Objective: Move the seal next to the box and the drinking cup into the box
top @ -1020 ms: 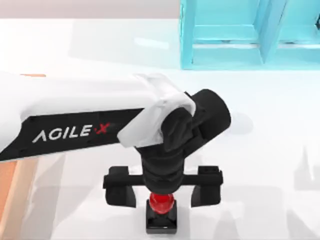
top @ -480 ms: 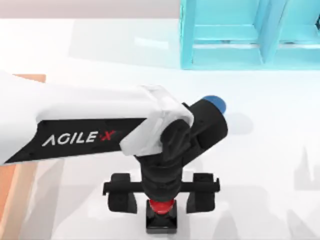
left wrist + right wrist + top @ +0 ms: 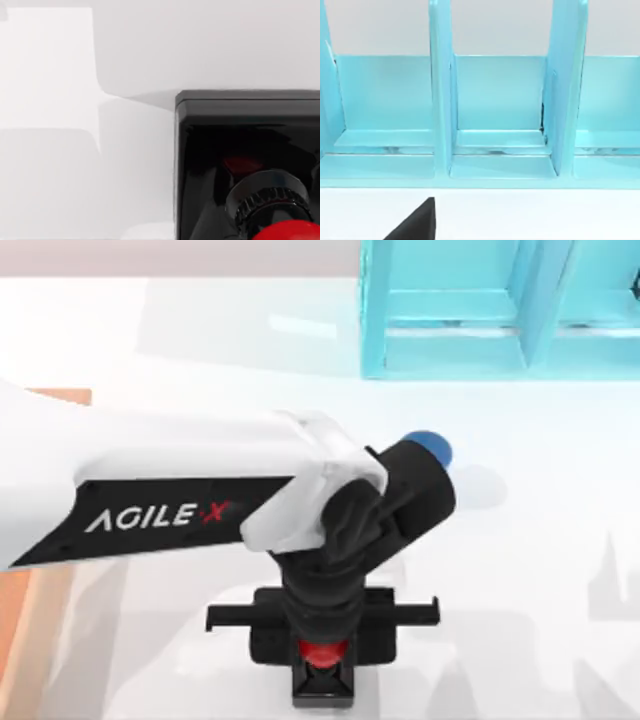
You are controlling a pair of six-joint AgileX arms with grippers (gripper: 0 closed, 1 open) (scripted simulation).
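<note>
Your left claw (image 3: 322,640) sits low at the near edge of the bench (image 3: 560,540), its black fingers drawn in tight on the seal (image 3: 322,665), gripping the red knob so the stamp can be carried toward the box (image 3: 40,570). The arm covers most of that wooden tray at the far left and all but a blue sliver of the cup (image 3: 430,448). A cyan shelf cabinet (image 3: 480,310) stands behind. You cannot tell the right claw's state

A glossy white table (image 3: 560,540) is lying under soft light, with a cyan-blue shelf cabinet (image 3: 480,310) standing at its far edge.
</note>
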